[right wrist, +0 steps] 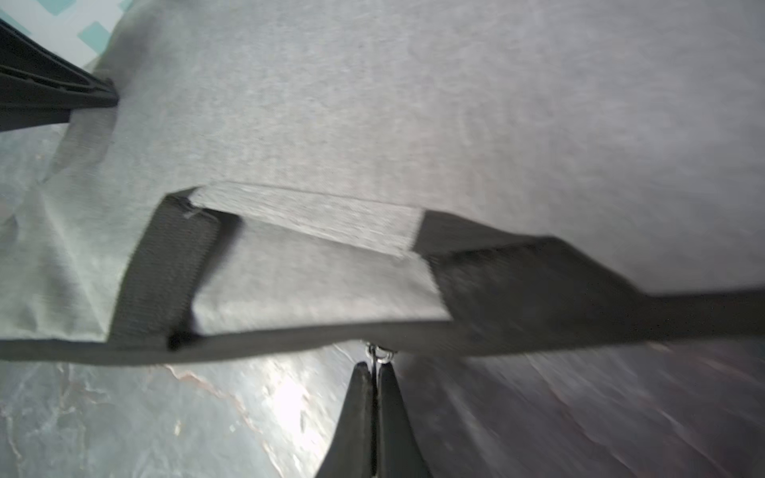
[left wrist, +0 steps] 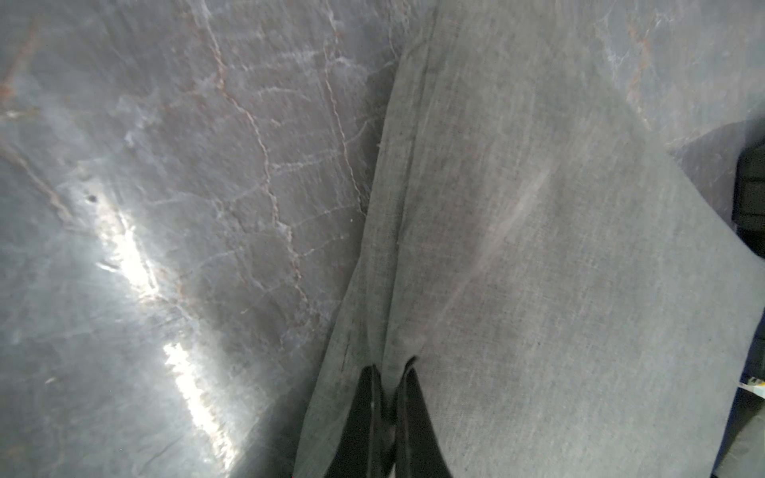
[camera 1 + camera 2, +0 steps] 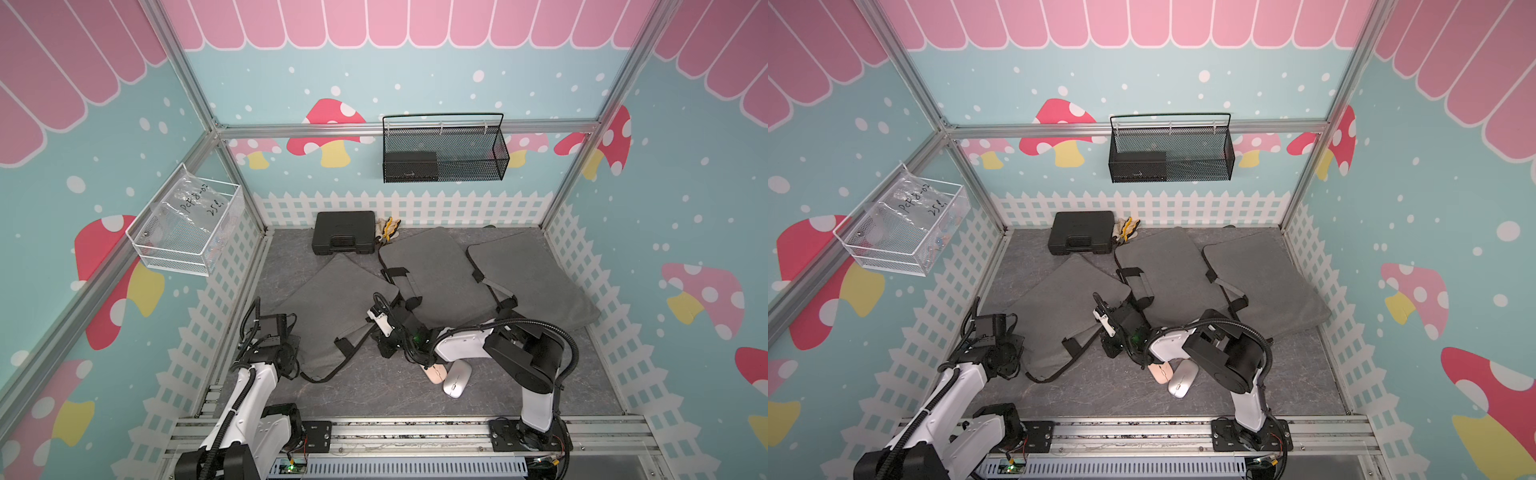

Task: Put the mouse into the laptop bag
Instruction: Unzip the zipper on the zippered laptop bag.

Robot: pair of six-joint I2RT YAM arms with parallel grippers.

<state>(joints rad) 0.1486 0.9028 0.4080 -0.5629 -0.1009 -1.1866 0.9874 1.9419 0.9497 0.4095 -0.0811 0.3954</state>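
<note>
A grey laptop bag (image 3: 332, 307) (image 3: 1067, 307) with black strap handles lies flat at the table's left. My left gripper (image 2: 391, 366) (image 3: 289, 355) is shut, pinching the fabric at the bag's (image 2: 538, 248) left edge. My right gripper (image 1: 374, 366) (image 3: 384, 347) is shut on the metal zipper pull (image 1: 378, 354) at the bag's (image 1: 372, 103) near right edge. A pink mouse (image 3: 434, 372) (image 3: 1160, 372) and a silver mouse (image 3: 456, 379) (image 3: 1181, 379) lie side by side on the table, partly under my right arm.
Two more grey bags (image 3: 432, 266) (image 3: 536, 282) overlap at the middle and right. A black case (image 3: 344, 232) and gloves (image 3: 388, 228) sit at the back. A black mesh basket (image 3: 444, 149) and a white wire basket (image 3: 187, 224) hang on the walls.
</note>
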